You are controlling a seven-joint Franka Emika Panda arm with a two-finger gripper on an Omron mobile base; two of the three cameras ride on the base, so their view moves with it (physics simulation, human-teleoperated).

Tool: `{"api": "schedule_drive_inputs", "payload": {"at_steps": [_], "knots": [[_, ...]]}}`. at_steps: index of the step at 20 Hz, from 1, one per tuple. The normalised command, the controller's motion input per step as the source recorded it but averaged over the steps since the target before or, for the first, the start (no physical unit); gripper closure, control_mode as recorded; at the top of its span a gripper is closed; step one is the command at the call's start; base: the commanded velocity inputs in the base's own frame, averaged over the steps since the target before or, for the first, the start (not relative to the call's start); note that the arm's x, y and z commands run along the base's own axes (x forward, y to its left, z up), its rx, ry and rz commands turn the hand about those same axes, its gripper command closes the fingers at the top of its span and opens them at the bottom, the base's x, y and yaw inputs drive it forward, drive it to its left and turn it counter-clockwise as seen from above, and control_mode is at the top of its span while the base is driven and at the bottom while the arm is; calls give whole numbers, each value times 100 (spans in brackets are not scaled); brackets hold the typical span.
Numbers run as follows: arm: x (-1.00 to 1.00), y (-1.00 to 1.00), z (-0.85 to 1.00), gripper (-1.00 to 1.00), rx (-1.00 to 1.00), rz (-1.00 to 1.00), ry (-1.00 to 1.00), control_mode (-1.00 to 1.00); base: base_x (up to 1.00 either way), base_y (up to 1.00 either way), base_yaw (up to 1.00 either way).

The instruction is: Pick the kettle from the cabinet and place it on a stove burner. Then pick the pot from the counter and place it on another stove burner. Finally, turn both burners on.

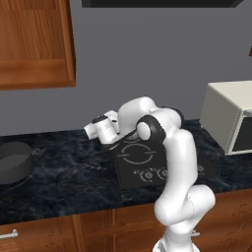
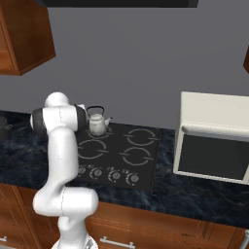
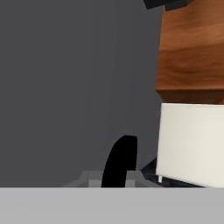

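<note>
On the cooktop's (image 2: 116, 155) back-left burner, the kettle (image 2: 97, 124) is sitting upright — the gripper (image 1: 91, 129) is around its handle (open or closed, impossible to tell). Next, likely: reaching for the pot (image 1: 15, 162), waiting at the counter's (image 1: 69, 177) left end.

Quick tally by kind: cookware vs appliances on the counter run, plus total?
Cookware: 2, the kettle on the cooktop's back-left burner and the pot on the counter.
Appliances: 2, the black cooktop and the white microwave.
Total: 4
</note>
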Motion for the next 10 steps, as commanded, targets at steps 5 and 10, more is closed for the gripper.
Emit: {"api": "schedule_drive_inputs", "payload": {"at_steps": [5, 10], "knots": [[40, 0, -24, 100, 0, 0, 0, -100, 0, 0, 0], [42, 0, -21, 100, 0, 0, 0, -100, 0, 0, 0]]}}
